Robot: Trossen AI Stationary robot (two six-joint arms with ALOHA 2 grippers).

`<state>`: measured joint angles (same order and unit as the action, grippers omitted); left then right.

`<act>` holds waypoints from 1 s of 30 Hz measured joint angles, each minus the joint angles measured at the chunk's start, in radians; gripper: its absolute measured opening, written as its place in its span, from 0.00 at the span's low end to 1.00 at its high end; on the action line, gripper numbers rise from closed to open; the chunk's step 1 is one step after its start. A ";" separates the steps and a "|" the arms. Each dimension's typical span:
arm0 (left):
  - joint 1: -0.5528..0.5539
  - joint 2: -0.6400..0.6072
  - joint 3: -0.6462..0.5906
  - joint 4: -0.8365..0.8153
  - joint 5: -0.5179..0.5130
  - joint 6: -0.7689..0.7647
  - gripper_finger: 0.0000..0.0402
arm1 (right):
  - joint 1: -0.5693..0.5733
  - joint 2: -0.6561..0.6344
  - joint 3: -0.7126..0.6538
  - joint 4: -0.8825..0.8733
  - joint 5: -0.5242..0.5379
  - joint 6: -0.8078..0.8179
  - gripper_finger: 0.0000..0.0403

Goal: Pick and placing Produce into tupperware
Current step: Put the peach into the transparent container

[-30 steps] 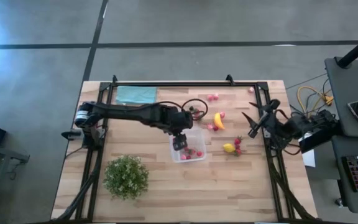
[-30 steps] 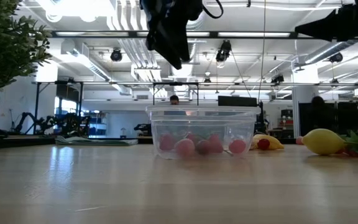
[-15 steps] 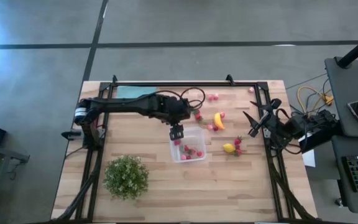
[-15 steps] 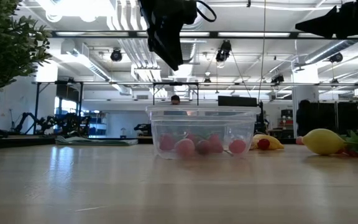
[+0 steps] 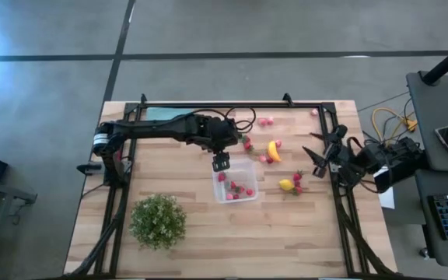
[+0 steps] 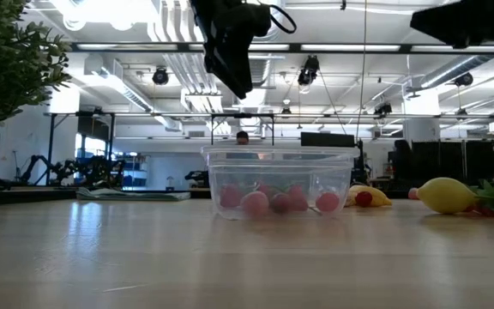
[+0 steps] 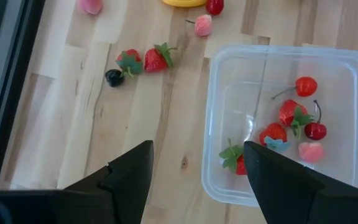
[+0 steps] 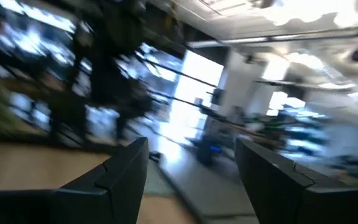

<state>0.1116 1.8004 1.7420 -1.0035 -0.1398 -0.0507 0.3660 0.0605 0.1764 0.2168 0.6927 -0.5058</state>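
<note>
Tub: clear square tub (image 5: 235, 181) sat mid-table, upright, lid off; in the low view its walls (image 6: 279, 182) showed red and pink fruit on the floor.
Tub contents: strawberries (image 7: 289, 114), two cherries (image 7: 316, 130), one pink piece (image 7: 310, 151) and a small blue-tinted bit, all bunched in one half of the tub.
Loose fruit near the tub: two strawberries (image 7: 156, 58) and a dark berry (image 7: 114, 77) lay on the wood just off one tub corner; a pink piece (image 7: 202, 25) lay beyond them.
Banana: banana (image 5: 273, 150) lay on the far right side of the tub, apart from it, with small red pieces beside it.
Lemon: lemon (image 5: 286, 185) lay right of the tub, a strawberry touching or just beside it; cannot tell which.
Far fruit: two pink pieces (image 5: 265, 121) lay near the far edge of the table.
Left gripper: left gripper (image 5: 221, 162) hung above the tub's far left corner, clear of the rim; fingers spread apart, nothing between them; in the low view it sat high over the tub (image 6: 232, 51).
Right gripper: right gripper (image 5: 319, 151) was moving at the table's right edge, raised, fingers parted and bare.
Plant: plant (image 5: 158, 220) stood near the front left, well apart from the tub.
Cloth: teal cloth (image 5: 155, 113) lay at the far left, partly under the left arm.
Table: wooden table (image 5: 208, 241).
</note>
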 joint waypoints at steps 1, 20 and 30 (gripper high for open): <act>0.000 0.000 0.000 0.000 0.000 -0.016 0.58 | 0.000 0.000 0.000 0.008 -0.028 0.034 0.58; -0.001 -0.003 0.015 0.053 0.119 -0.455 0.58 | 0.000 -0.003 0.004 0.316 -0.084 0.943 0.58; -0.029 -0.003 0.015 0.053 0.164 -0.563 0.58 | 0.000 0.086 0.119 0.128 -0.115 1.091 0.58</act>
<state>0.0829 1.7973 1.7573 -0.9504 0.0243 -0.6138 0.3664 0.1461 0.2954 0.3452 0.5775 0.5849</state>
